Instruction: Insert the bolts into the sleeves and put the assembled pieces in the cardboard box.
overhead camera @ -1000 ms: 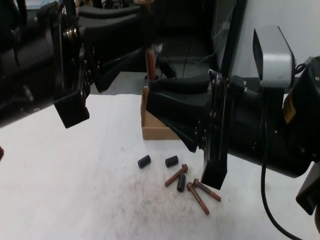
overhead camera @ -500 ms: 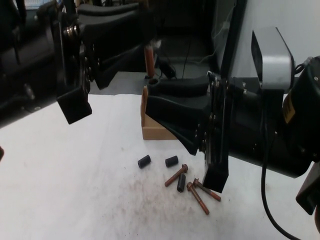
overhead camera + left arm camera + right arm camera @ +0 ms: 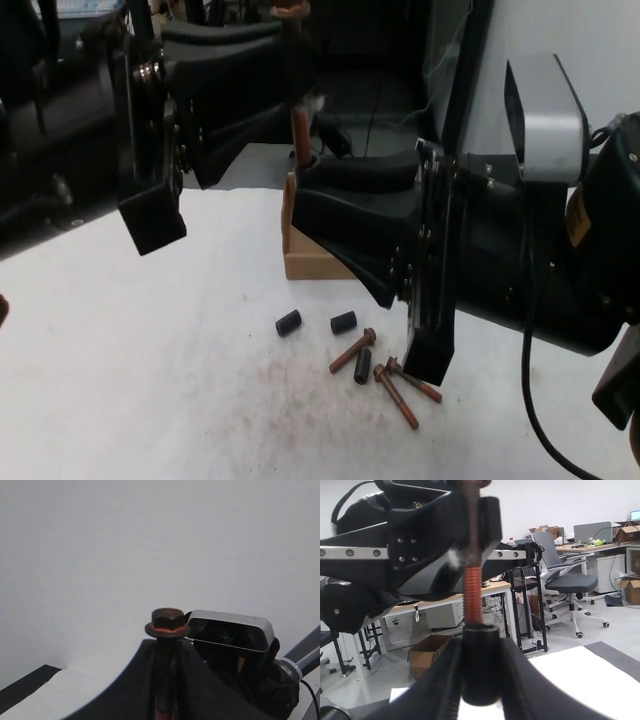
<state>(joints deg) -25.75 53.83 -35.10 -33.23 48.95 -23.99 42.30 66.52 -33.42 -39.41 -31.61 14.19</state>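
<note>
My left gripper (image 3: 295, 60) (image 3: 165, 675) is shut on a rusty bolt (image 3: 299, 125) (image 3: 167, 626) and holds it upright, head up, above the far side of the bench. Directly beneath it, my right gripper (image 3: 308, 172) (image 3: 480, 685) is shut on a black sleeve (image 3: 480, 662), also upright. In the right wrist view the bolt's orange thread (image 3: 472, 597) meets the sleeve's top opening. The cardboard box (image 3: 300, 262) stands just below both grippers. Loose on the bench lie three black sleeves (image 3: 288, 322) (image 3: 343, 322) (image 3: 362, 363) and three bolts (image 3: 352, 351) (image 3: 396, 397) (image 3: 416, 381).
The white bench top (image 3: 150, 360) has free room at the left and front. The right arm's bulky body and its grey camera (image 3: 545, 115) hang over the bench's right side, close above the loose bolts. Office desks and chairs stand beyond the bench.
The left arm shifted slightly. The bolt rose a little off the sleeve half a second ago and has come back down onto its mouth. The right arm has barely moved.
</note>
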